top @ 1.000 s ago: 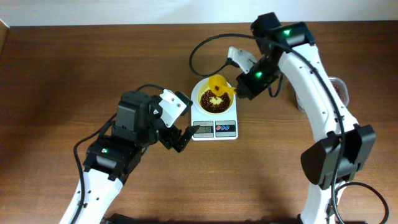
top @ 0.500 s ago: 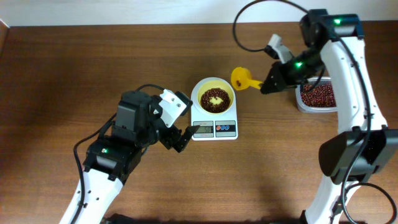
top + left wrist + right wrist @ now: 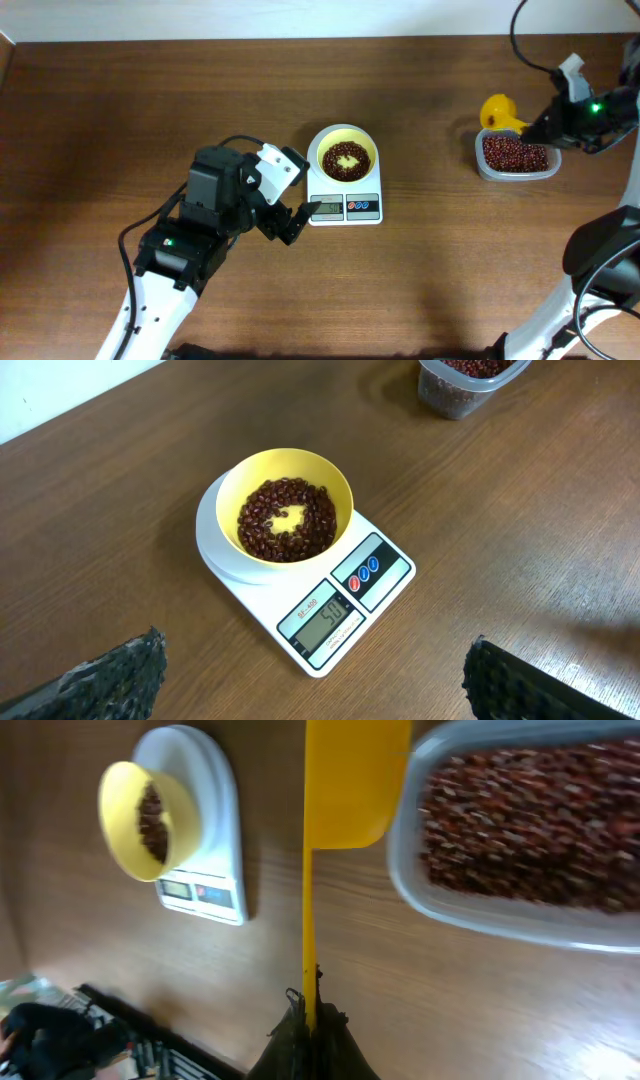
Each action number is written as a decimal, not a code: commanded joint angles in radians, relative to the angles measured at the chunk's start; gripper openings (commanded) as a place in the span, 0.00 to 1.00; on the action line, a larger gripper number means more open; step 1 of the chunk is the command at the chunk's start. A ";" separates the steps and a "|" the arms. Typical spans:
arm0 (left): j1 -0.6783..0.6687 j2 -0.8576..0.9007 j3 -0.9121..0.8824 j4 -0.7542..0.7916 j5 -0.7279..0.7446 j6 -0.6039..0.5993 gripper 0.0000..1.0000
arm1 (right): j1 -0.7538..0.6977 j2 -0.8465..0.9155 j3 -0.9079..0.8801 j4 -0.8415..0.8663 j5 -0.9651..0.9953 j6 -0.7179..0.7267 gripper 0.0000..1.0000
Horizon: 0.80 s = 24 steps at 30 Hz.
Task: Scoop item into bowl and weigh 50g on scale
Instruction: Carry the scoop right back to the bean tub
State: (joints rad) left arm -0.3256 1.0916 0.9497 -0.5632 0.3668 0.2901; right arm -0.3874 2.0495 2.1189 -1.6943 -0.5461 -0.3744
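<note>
Two arms work at a brown table (image 3: 120, 100). Left gripper (image 3: 297, 220): fingers spread wide, empty, held high above the table. Right gripper (image 3: 308, 1020): clenched on the handle of a yellow scoop (image 3: 497, 108), whose head is in the air above the rim of a clear container (image 3: 517, 158). Bowl (image 3: 322, 140) sits on the scale, beans (image 3: 345, 160) inside; display reads 50.

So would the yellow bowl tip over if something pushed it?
Probably not easily: the bowl looks wide and low, and the beans weigh down its bottom. It only rests on the smooth scale, so a push would likely slide it.
</note>
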 commanded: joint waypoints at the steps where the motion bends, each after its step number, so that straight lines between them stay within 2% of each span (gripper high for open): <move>1: 0.005 0.002 -0.005 0.002 0.004 -0.013 0.99 | -0.029 0.010 0.021 -0.005 0.131 -0.010 0.04; 6: 0.005 0.002 -0.005 0.002 0.004 -0.013 0.99 | -0.031 0.010 0.021 -0.003 0.395 -0.014 0.04; 9: 0.005 0.002 -0.005 0.002 0.004 -0.013 0.99 | -0.023 0.010 0.021 0.003 0.464 -0.014 0.04; 15: 0.005 0.002 -0.005 0.002 0.004 -0.013 0.99 | 0.115 0.009 0.021 0.011 0.724 0.020 0.04; 19: 0.005 0.002 -0.005 0.002 0.004 -0.013 0.99 | 0.211 0.009 0.021 0.015 0.956 0.100 0.04; 22: 0.005 0.002 -0.005 0.002 0.004 -0.013 0.99 | 0.244 0.009 0.021 0.040 1.013 0.103 0.04; 24: 0.005 0.002 -0.005 0.002 0.004 -0.013 0.99 | 0.249 0.009 0.021 0.051 0.981 0.103 0.04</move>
State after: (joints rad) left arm -0.3256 1.0916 0.9497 -0.5632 0.3668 0.2901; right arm -0.1478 2.0495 2.1189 -1.6527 0.4011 -0.2909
